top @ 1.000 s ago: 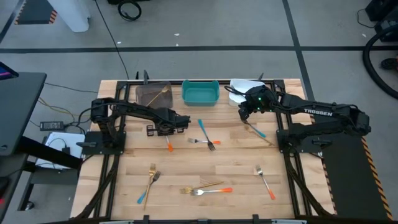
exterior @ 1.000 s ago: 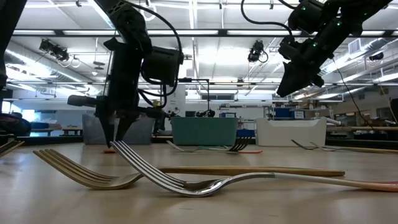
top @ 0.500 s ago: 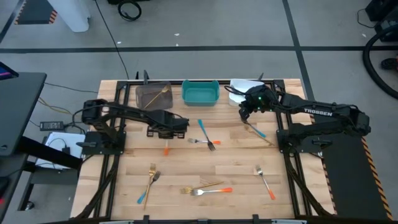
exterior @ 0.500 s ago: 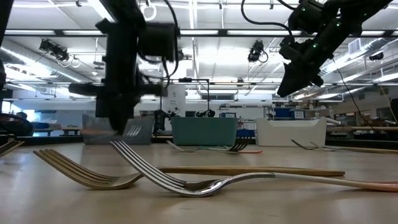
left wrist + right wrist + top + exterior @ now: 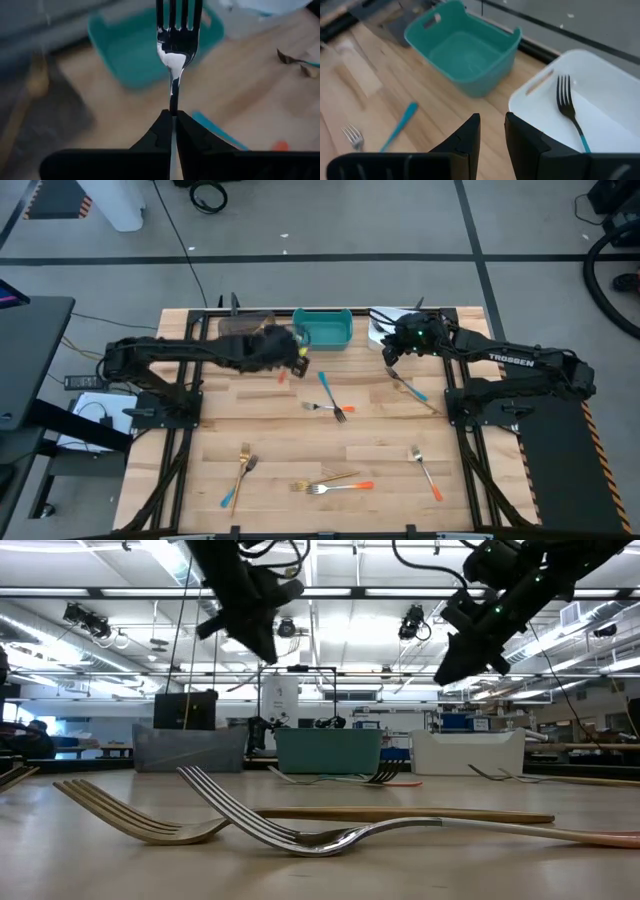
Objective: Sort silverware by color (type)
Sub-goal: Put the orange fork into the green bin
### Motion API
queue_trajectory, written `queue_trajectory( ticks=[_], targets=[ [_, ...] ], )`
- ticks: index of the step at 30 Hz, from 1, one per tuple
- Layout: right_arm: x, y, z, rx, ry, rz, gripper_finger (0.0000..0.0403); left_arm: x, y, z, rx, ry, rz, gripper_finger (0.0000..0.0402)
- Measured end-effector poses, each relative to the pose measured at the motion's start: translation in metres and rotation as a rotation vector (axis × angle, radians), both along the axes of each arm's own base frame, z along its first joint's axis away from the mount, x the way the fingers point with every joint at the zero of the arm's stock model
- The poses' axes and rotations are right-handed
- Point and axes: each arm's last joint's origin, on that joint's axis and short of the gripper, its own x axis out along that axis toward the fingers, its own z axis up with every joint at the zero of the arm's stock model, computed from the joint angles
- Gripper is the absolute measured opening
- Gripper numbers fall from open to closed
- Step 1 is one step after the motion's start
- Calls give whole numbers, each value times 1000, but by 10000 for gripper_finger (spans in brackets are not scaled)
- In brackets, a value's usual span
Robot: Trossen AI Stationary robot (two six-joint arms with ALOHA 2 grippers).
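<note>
In the high view the left gripper is seen raised beside the teal bin, an orange-handled fork carried in it, while the right gripper is held by the white bin. In the left wrist view the jaws are shut tight on the fork, its long axis pointed straight out from them toward the teal bin. In the right wrist view the jaws are seen apart and empty, the white bin just ahead with a teal-handled fork already in it
</note>
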Motion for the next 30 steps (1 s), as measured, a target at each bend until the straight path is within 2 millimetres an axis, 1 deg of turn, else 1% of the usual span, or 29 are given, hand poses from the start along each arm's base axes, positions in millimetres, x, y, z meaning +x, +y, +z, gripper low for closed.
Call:
queue_trajectory(
  ticks=[3, 5, 8, 13, 16, 18, 22, 26, 30],
  targets=[
    [2, -1, 4, -20, -41, -1, 96, 5, 28, 10, 145, -23, -60, 17],
    [3, -2, 5, -28, -57, -2, 96, 5, 48, 15, 225, -19, -84, 18],
    [4, -2, 7, -41, -74, -13, 96, -1, 77, 22, 313, -25, -108, 19],
    [4, -3, 8, -55, -82, -34, 96, -13, 117, 32, 401, -75, -187, 19],
    [4, -3, 8, -57, -86, -35, 96, -15, 134, 28, 403, -113, -244, 20],
    [4, -3, 9, -59, -90, -35, 96, -13, 141, 21, 380, -126, -278, 20],
    [5, -4, 9, -62, -95, -35, 96, -4, 151, -2, 327, -104, -335, 20],
    [4, -4, 9, -67, -92, -45, 96, 9, 155, -19, 320, -115, -410, 20],
    [4, -5, 9, -75, -88, -62, 96, 19, 157, -35, 306, -108, -428, 20]
  ],
)
